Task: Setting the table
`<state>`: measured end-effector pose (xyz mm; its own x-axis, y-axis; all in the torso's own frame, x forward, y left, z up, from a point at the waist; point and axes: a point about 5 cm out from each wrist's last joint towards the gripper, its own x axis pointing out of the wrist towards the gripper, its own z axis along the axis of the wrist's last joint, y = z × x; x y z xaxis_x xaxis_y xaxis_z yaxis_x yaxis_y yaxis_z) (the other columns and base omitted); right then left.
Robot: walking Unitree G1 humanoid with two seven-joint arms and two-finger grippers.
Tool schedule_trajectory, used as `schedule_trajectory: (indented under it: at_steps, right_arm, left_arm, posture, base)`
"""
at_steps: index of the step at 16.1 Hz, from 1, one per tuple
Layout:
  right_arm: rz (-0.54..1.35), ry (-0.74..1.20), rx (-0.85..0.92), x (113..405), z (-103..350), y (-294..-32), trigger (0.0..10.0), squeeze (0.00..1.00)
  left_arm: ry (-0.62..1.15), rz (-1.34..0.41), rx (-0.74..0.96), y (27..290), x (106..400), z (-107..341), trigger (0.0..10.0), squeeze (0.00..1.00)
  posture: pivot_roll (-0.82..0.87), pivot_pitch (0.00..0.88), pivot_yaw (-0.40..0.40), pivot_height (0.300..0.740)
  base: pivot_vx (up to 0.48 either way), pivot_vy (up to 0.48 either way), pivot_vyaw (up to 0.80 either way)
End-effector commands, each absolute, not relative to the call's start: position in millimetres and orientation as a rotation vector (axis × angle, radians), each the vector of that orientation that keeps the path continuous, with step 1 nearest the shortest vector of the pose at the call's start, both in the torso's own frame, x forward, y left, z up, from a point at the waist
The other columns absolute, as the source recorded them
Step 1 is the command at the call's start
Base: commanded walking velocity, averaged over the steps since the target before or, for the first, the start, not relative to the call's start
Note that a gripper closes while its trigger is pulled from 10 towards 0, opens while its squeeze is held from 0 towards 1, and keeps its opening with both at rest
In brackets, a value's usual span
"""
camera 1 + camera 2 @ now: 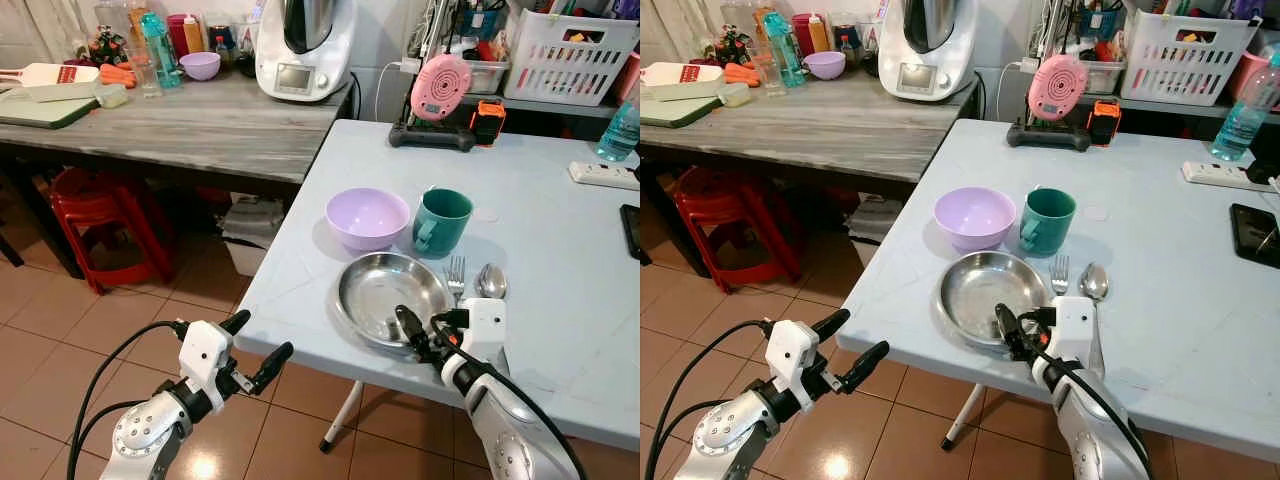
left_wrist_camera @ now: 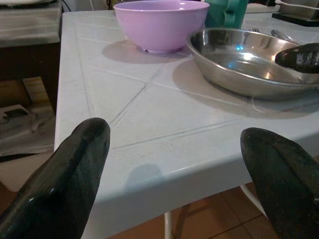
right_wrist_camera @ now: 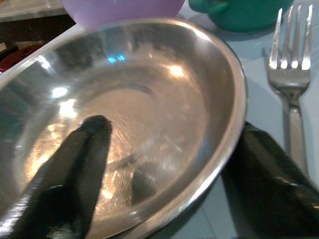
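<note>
A steel plate (image 1: 385,285) lies near the front edge of the pale blue table (image 1: 560,200). Behind it stand a purple bowl (image 1: 367,215) and a teal mug (image 1: 440,220). A fork (image 1: 455,272) and a spoon (image 1: 491,282) lie to its right. My right gripper (image 1: 428,330) is open and straddles the plate's near rim. One finger (image 3: 75,164) rests inside the plate (image 3: 149,99) and the other sits outside, beside the fork (image 3: 289,74). My left gripper (image 1: 255,345) is open and holds nothing. It hovers over the floor, left of the table's front corner (image 2: 149,164).
A grey wooden counter (image 1: 200,125) with a kitchen machine (image 1: 305,45), bottles and a small bowl stands at the left, with red stools (image 1: 100,220) under it. At the table's far side are a pink device (image 1: 440,88), a white basket (image 1: 570,55), a power strip (image 1: 605,175) and a phone (image 1: 631,228).
</note>
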<state>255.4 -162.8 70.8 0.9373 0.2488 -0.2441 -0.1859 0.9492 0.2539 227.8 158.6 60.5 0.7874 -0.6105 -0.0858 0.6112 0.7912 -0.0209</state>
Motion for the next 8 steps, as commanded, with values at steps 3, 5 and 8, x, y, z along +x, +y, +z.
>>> schedule_trajectory:
  at_steps: [3,5,8]
  right_arm:
    - [0.232,0.31,0.268,255.2,66.9,-159.9,0.0,0.0]
    - [0.228,0.316,0.28,255.1,66.1,-160.3,0.0,0.0]
    - [0.209,0.336,0.33,254.5,63.7,-160.3,0.0,0.0]
  left_arm:
    - [0.085,-0.669,0.028,160.1,229.5,60.6,10.0,0.0]
    - [0.086,-0.671,0.029,160.5,229.8,59.9,10.0,0.0]
    - [0.082,-0.682,0.041,160.7,231.3,59.5,10.0,0.0]
  posture:
    - [-0.01,0.0,0.031,0.74]
    - [-0.01,0.0,0.033,0.74]
    - [-0.01,0.0,0.038,0.74]
  base:
    - [0.0,0.0,0.0]
    - [0.0,0.0,0.0]
    - [0.0,0.0,0.0]
